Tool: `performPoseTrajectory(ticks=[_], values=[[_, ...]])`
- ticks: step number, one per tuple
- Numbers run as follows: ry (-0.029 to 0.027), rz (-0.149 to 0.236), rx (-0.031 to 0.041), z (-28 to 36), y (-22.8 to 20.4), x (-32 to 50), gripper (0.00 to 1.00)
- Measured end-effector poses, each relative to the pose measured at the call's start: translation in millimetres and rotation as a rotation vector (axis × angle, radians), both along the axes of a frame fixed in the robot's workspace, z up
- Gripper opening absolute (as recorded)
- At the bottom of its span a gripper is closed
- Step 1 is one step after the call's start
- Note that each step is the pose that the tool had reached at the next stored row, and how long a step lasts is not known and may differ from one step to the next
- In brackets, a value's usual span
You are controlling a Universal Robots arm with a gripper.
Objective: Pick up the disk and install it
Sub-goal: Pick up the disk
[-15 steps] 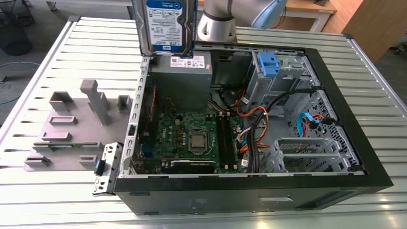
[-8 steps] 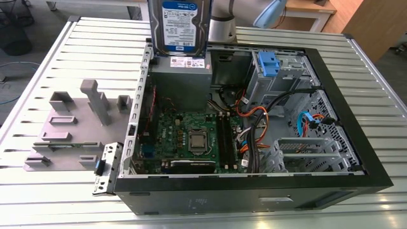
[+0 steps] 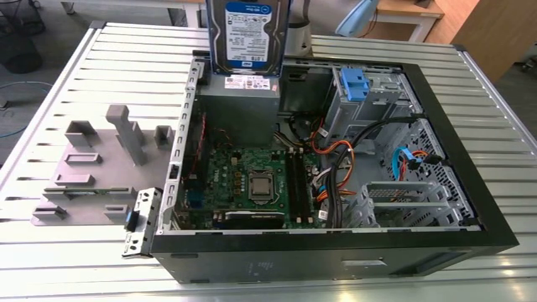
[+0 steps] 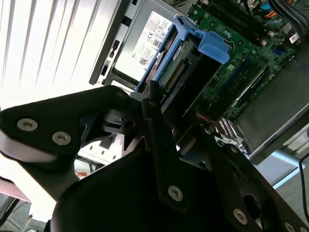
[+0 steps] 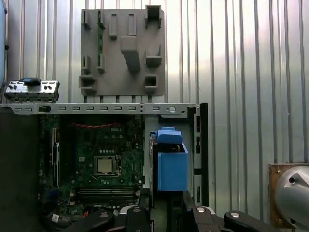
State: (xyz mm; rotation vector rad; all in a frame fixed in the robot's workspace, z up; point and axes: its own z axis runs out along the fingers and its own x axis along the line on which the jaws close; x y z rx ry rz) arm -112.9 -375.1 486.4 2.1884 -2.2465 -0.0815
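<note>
The disk (image 3: 248,34) hangs upright in the air at the back of the open computer case (image 3: 336,255), just above the power-supply box (image 3: 243,94). It is silver with a white-and-blue label and blue rails along its sides. In the second wrist view my gripper (image 4: 161,104) is shut on the disk (image 4: 186,60), whose blue frame and connector edge point down toward the case. In the first wrist view the disk's blue frame (image 5: 172,169) stands out from my black fingers (image 5: 140,212) over the case's edge.
The motherboard (image 3: 251,182) lies on the case floor, and cables run along the exterior view's right of it. A grey drive cage (image 3: 369,94) with a blue clip stands at the back right. A grey fixture plate (image 3: 100,163) rests on the slatted table (image 3: 50,264) on the left.
</note>
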Motion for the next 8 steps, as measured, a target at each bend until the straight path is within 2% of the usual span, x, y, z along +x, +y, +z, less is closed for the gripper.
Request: performPoseTrajectory(ticks=[8], values=[[0.0,0.0,0.0001,0.0,0.0,1.8,0.35]])
